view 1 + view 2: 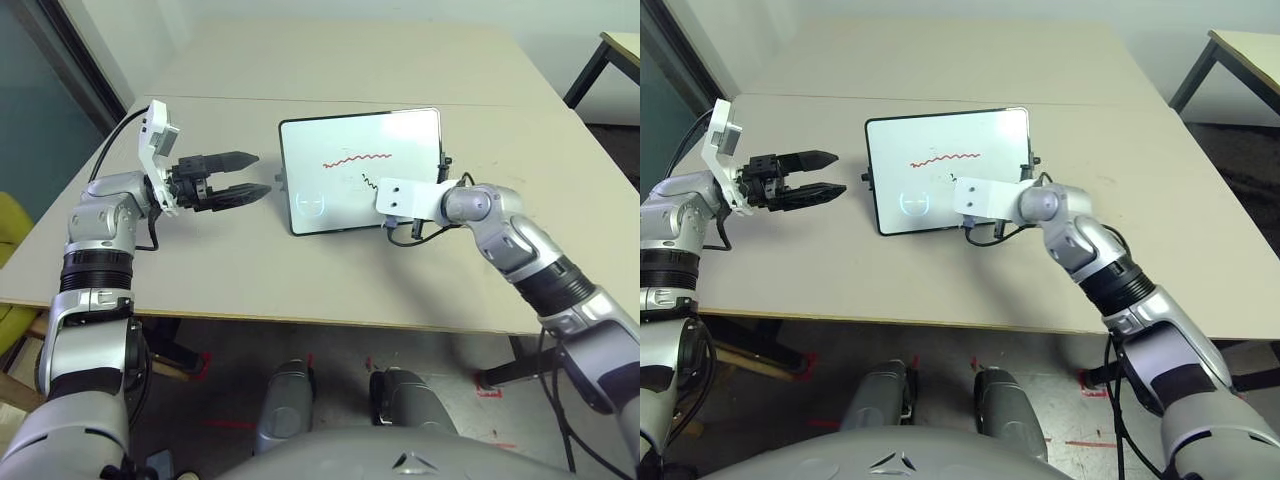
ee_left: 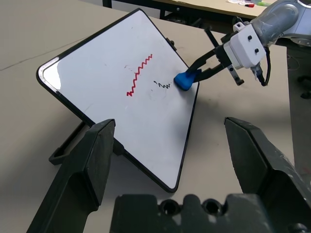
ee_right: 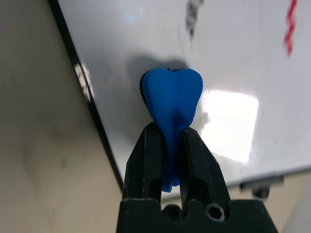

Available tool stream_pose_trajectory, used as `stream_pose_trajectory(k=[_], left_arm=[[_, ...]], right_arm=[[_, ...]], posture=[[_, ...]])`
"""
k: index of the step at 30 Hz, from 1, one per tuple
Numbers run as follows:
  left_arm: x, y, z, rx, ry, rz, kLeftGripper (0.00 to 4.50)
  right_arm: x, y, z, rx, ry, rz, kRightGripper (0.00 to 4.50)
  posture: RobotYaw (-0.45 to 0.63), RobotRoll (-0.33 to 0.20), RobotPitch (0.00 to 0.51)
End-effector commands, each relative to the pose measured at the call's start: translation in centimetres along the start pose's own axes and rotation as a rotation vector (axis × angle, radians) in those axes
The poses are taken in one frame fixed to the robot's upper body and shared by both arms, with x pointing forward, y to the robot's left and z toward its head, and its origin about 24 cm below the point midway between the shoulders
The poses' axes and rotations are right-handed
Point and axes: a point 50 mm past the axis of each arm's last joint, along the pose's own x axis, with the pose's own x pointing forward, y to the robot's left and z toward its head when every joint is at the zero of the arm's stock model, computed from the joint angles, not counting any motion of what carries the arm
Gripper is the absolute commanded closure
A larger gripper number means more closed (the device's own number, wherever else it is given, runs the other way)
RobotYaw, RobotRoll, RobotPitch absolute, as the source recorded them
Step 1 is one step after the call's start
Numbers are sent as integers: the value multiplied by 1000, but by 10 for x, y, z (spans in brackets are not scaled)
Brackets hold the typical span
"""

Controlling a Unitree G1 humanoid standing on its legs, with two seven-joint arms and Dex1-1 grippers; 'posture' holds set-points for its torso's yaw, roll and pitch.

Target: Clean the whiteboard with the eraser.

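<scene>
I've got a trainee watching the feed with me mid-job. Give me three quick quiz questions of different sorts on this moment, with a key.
1. True or false: the right end effector is shut on the eraser.
2. Which marks are on the whiteboard? A) a red wavy line only B) a red wavy line and a short black squiggle C) none
3. Fill in: the left end effector is ____ and holds nothing.

Key: 1 true; 2 B; 3 open.
</scene>
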Motion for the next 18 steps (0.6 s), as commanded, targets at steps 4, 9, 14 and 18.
stream_pose_trajectory(k=[4,9,14,18], left_arm=[[2,1,2,6,0,-6,0],[2,1,2,5,0,-6,0],[2,2,2,4,0,-4,0],[2,2,1,5,0,1,0]], right_arm=[[-5,8,-34,11,102,49,4229],[-8,2,-40,13,119,32,4231],[-7,-9,-27,6,76,-2,4232],[-5,-18,-9,-9,22,-22,4233]], posture=[[203,0,55],[203,0,56],[203,0,56],[203,0,56]])
